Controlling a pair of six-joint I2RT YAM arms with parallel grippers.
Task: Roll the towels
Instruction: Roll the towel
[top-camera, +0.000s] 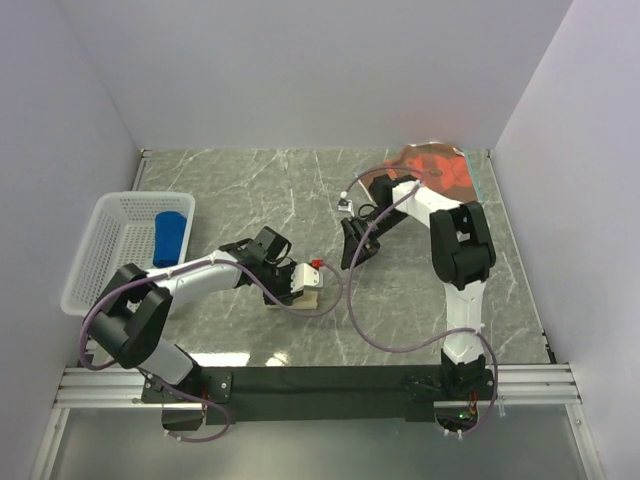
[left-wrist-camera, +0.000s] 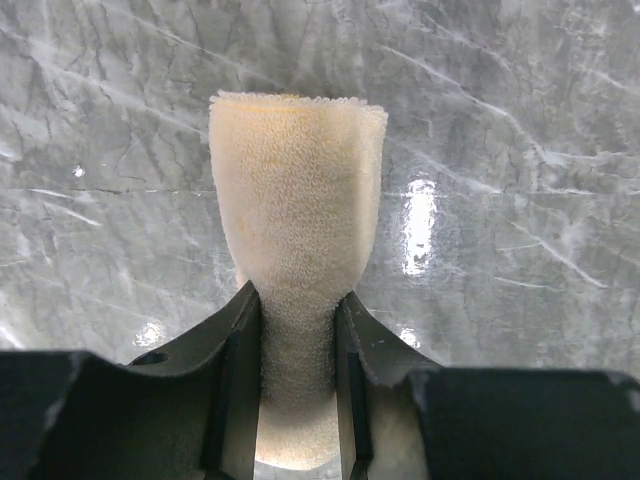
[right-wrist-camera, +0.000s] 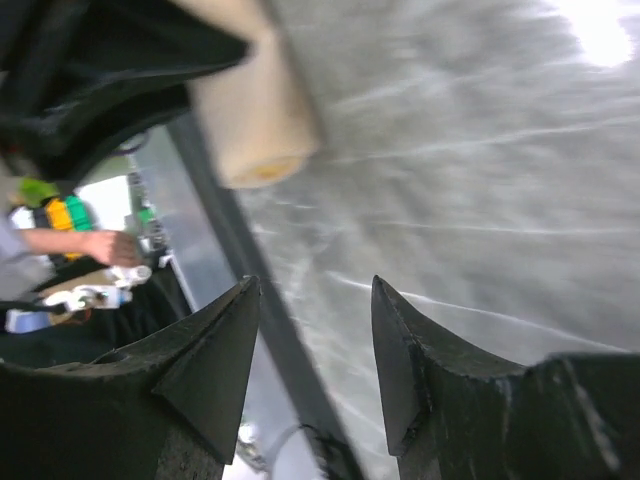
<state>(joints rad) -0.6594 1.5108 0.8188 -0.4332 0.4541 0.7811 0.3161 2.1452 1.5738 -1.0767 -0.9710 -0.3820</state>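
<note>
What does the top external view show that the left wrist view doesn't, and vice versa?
Only the top external view shows the white plastic mesh basket holding the royal blue towel, the brown-and-orange patterned towel at the far right, and the open right gripper. Only the left wrist view shows the looped pile of the rolled cream-yellow towel, squeezed by the fingers of the left gripper. Both show that towel, so held, and the grey marble table.
</note>
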